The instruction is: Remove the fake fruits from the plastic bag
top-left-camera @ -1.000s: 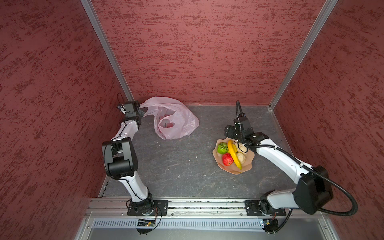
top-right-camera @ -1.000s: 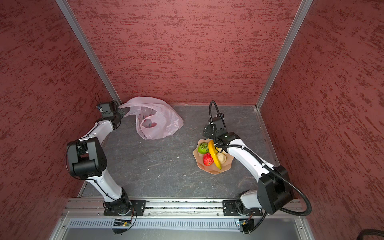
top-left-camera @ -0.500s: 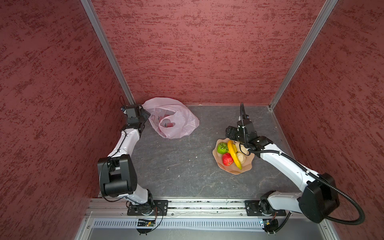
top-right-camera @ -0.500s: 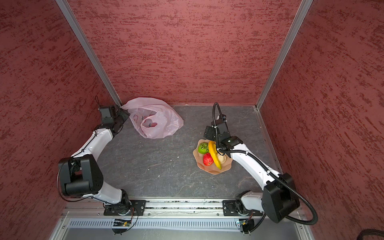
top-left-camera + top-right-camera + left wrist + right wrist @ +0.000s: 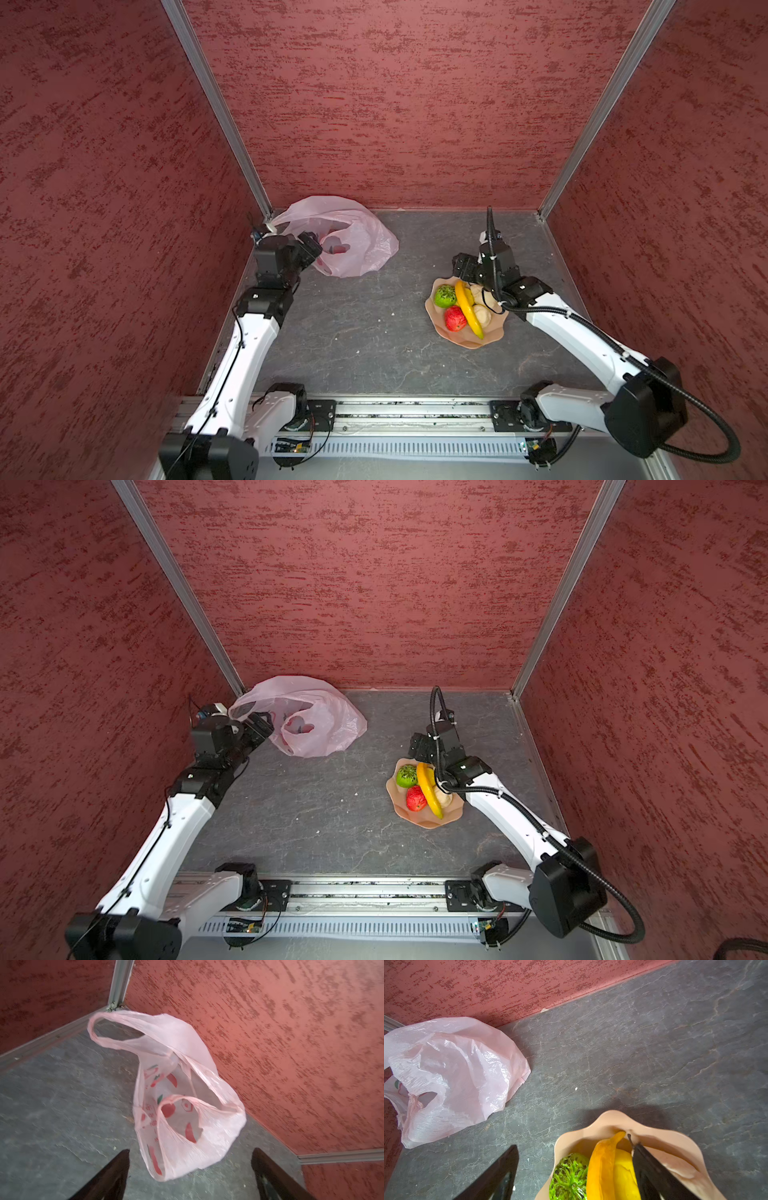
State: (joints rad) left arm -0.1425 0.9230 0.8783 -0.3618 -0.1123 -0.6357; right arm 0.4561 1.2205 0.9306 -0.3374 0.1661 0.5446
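The plastic bag [image 5: 357,241] [image 5: 324,721] lies crumpled in the back left corner, its mouth and both loop handles turned towards my left gripper [image 5: 309,249]. In the left wrist view the plastic bag [image 5: 187,1076] shows only flat red prints inside, and my left gripper [image 5: 191,1150] stands open, touching nothing. The fake fruits sit in a peach bowl [image 5: 469,343]: a banana [image 5: 467,305], a green ball [image 5: 445,296], a red ball [image 5: 455,318] and beige lumps [image 5: 482,314]. My right gripper [image 5: 461,266] [image 5: 575,1146] hangs open over the bowl's far rim, empty.
Red textured walls close in the grey slate floor on three sides, with metal posts in the back corners. The rail [image 5: 415,415] carrying both arm bases runs along the front. A yellow ball [image 5: 623,1172] lies beside the banana in the bowl.
My left gripper has opened, let go of the bag's handle and drawn back and up. The bag has sunk onto the floor. The right arm has barely shifted.
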